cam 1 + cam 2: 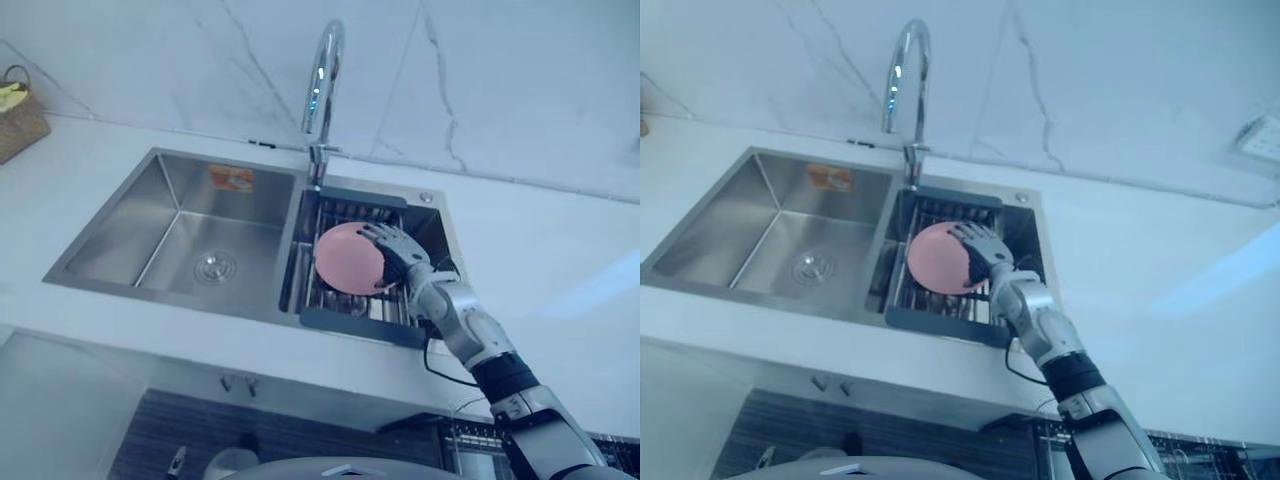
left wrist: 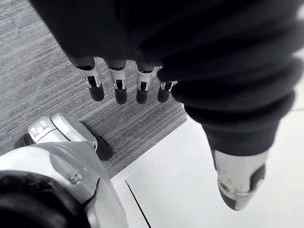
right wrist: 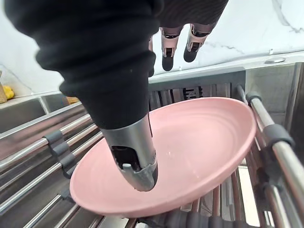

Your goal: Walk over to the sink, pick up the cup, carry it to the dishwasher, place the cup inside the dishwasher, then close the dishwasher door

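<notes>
Cup was the word in the task, but what was actually up for grabs was a pink plate [image 1: 345,258], so I'm going with that. Biggest first: the pale countertop [image 1: 560,280] ran across the whole scene, with a steel double sink [image 1: 150,220] set into it and a tall curved faucet [image 1: 322,80] behind the divide. The basin on the robot's right held a drying rack [image 3: 28,156] of metal bars, and the plate sat tilted in that rack, leaning on the bars. The right hand [image 1: 400,250] was right on it. From the wrist camera the thumb looked to be resting on the plate's inner face, while the fingers stuck out fairly straight past the far rim, so spread apart and not clamped on anything yet. The left hand [image 2: 117,88] hung down by the robot's side over grey floor, fingers straight and relaxed, holding nothing. My read: this was the pick-up step, walk already done, grasp not closed. Next move probably needs the fingers to curl over the rim against the thumb, then a lift clear of the rack bars. A smooth tilted plate could easily slip or snag on a bar.
</notes>
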Available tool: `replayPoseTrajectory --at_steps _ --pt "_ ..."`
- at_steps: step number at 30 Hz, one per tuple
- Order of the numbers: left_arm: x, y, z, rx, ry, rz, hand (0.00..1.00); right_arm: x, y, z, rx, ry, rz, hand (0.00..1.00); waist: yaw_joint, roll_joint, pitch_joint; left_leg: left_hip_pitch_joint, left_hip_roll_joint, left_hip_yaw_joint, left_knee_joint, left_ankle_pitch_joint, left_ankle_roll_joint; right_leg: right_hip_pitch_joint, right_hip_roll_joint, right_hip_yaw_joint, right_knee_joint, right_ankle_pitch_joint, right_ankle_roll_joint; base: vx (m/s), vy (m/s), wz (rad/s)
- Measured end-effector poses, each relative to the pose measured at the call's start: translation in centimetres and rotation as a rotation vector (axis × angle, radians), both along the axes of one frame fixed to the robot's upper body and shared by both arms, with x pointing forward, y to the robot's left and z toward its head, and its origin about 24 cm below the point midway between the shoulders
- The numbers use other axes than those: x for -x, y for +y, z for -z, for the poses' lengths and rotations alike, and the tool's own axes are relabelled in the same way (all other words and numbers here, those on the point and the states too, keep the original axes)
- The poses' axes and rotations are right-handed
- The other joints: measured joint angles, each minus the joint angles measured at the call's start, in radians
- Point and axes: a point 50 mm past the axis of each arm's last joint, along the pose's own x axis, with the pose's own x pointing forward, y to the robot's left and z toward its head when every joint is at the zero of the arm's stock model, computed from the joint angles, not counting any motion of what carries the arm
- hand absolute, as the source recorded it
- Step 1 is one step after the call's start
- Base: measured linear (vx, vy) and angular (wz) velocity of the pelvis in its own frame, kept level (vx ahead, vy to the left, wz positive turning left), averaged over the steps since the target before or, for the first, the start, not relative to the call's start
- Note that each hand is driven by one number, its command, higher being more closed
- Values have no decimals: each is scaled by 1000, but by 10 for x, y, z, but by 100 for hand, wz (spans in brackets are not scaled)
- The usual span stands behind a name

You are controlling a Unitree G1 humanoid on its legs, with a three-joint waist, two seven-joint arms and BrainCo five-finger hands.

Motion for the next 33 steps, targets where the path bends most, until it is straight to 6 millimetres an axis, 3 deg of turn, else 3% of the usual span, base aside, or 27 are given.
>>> replayPoseTrajectory --at_steps 8,17,21,33 --pt "3 1 0 16 14 -39 0 0 -11 3 -63 102 13 0 14 -11 0 -4 -12 -10 0 2 3 1 -11 -8 3 1 7 -12 12 4" --pt "18 5 3 9 87 -102 0 -1 -23 -1 -150 190 57 0 -14 -16 1 2 -9 8 0 2 3 -2 -10 8 4 4 6 -11 1 -5" --pt "16 3 3 74 38 -195 0 -2 -27 -4 -157 185 68 0 -14 -14 2 7 -5 25 0 -1 -1 -7 -7 25 2 6 3 -19 -3 -11" --pt "12 -3 4 127 -15 -143 0 -1 -24 -4 -174 240 18 0 -30 -7 1 11 0 34 0 -3 -3 -8 -4 31 4 7 2 -3 -1 -2"
